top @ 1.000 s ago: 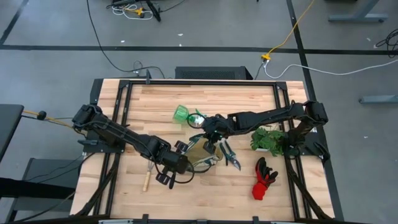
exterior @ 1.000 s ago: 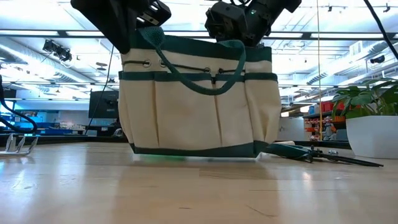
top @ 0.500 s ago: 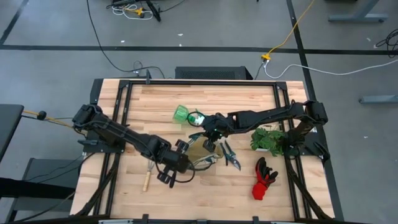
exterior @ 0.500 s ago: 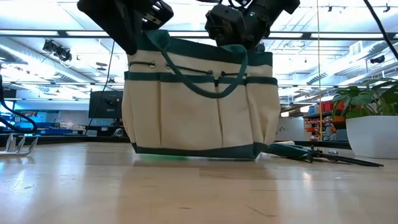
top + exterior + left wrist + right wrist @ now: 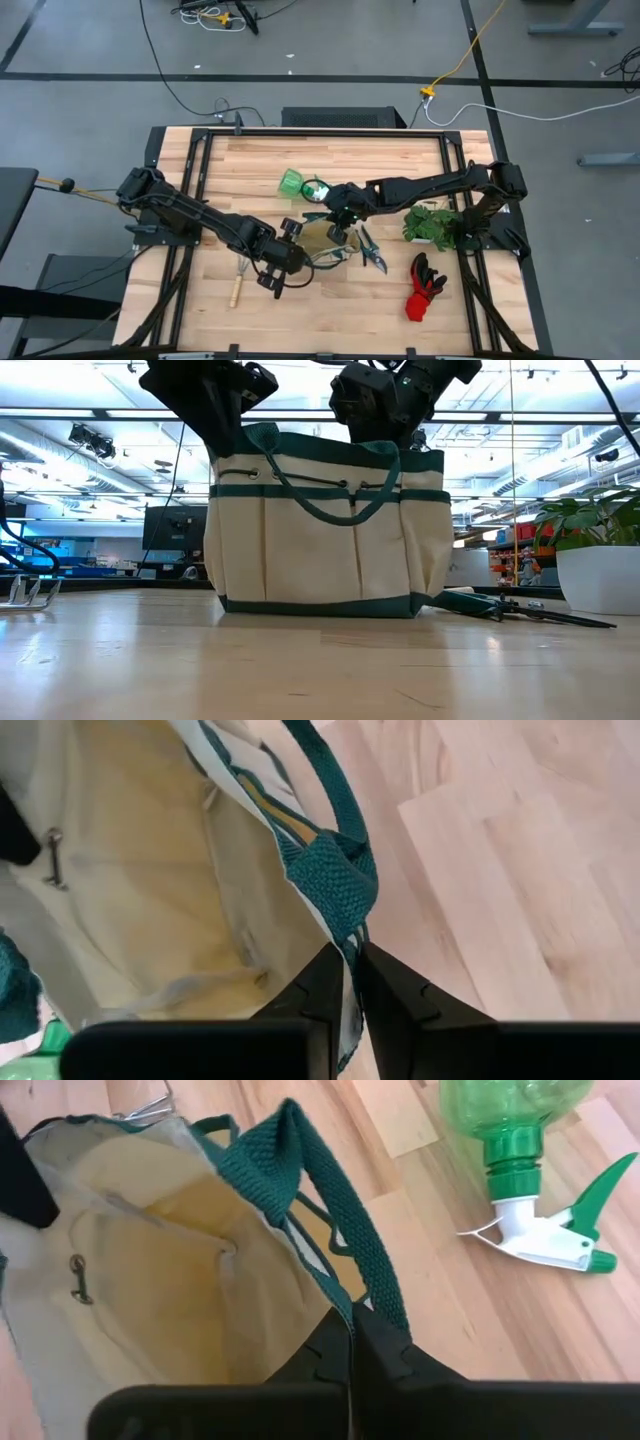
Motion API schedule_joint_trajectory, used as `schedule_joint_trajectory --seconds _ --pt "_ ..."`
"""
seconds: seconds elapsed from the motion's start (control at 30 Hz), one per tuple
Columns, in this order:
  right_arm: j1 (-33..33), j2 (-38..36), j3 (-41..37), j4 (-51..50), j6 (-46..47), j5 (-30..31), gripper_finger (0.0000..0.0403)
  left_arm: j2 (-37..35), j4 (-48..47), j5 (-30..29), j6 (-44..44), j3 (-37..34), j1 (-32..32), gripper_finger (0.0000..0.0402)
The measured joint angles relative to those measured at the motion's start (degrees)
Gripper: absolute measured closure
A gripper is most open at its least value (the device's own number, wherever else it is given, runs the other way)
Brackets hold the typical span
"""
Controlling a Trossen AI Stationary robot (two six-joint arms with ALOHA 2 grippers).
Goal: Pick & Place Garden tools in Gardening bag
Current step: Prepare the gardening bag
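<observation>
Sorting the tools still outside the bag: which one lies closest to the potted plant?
The red-black gloves, just below the plant; the dark pruning shears lie farther left.

I see two matte black jointed arms, chunky at base and elbow, each tapering to an end effector with flat, angular black fingers [image 5: 325, 990].

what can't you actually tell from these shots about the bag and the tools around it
- Bag contents: low view shows only its outside; the wrist views see part of the lining, no tool.
- Shears: too small to tell open or closed.
- Spray bottle: cut off by the right wrist picture's edge.
</observation>
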Motion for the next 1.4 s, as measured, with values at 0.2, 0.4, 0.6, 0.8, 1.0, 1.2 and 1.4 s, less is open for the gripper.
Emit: schedule_joint_trajectory --seconds 0.2,0.4,0.6,0.8,1.0,1.2,1.4 --pt "0.0 0.0 0.0 0.2 0.3 -0.2 0.0369 0.0 -0.3 -0.1 -0.8 0.0 0.3 0.0355" --pt "0.0 0.0 0.0 0.5 0.3 -0.5 0.0359 -2.3 -1.9 -0.5 -3.5 0.0 1.4 0.0355" --pt "0.0 0.0 0.0 0.8 -0.2 -0.5 0.0358 -5.8 -0.5 0.7 -5.3 0.0 2.3 0.0355" --pt "0.0 0.0 0.0 0.9 -1.1 -0.4 0.0358 -6.4 3.2 4.9 -7.8 0.0 2.7 0.0330" --pt "0.0 0.0 0.0 1.0 -1.1 -0.4 0.0358 -6.2 8.1 3.9 -8.0 0.0 3.2 0.0271" --pt "0.0 0.0 0.0 1.2 -1.3 -0.4 0.0358 -5.2 10.9 4.9 -9.3 0.0 5.5 0.0234" --pt "0.0 0.0 0.0 1.2 -1.8 -0.4 0.0358 -2.7 13.5 7.8 -9.3 0.0 6.2 0.0228"
